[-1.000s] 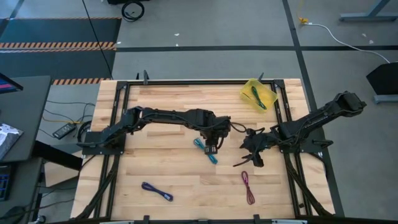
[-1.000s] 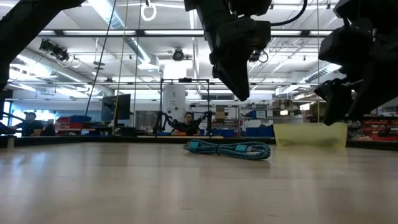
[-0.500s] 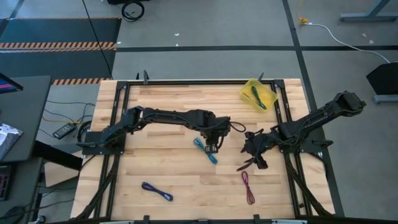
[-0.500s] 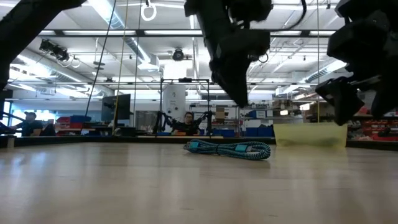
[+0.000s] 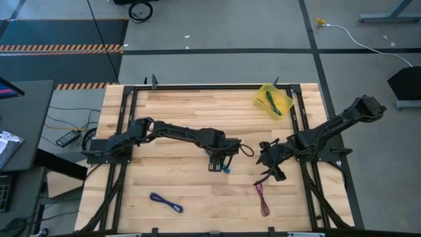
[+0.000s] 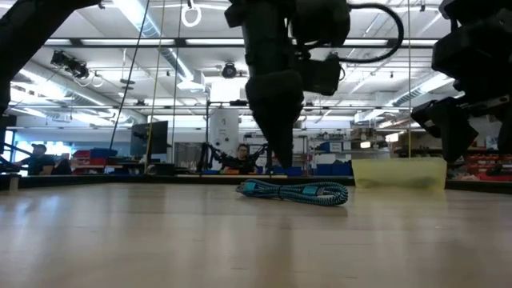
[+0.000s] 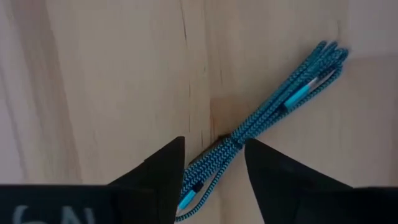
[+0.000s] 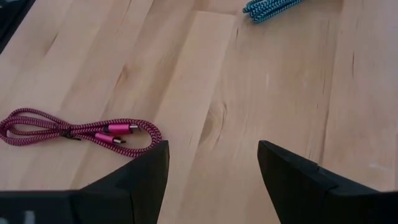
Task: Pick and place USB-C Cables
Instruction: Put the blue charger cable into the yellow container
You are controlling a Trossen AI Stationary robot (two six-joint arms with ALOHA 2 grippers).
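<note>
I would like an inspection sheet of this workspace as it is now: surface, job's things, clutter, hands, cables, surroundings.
Surface: wooden table, bare wood between the items.
Job's things: teal cable at mid-table; maroon cable and dark blue-purple cable near the front edge; green cable inside the yellow bin at the back right.
Clutter: nothing seen.
Hands: left hand open, fingers on either side of the teal cable; right hand open above bare wood, beside the maroon cable.
Cables: black robot wiring loops off the left arm; white cord on the floor.
Surroundings: a person sits far behind the table.
</note>
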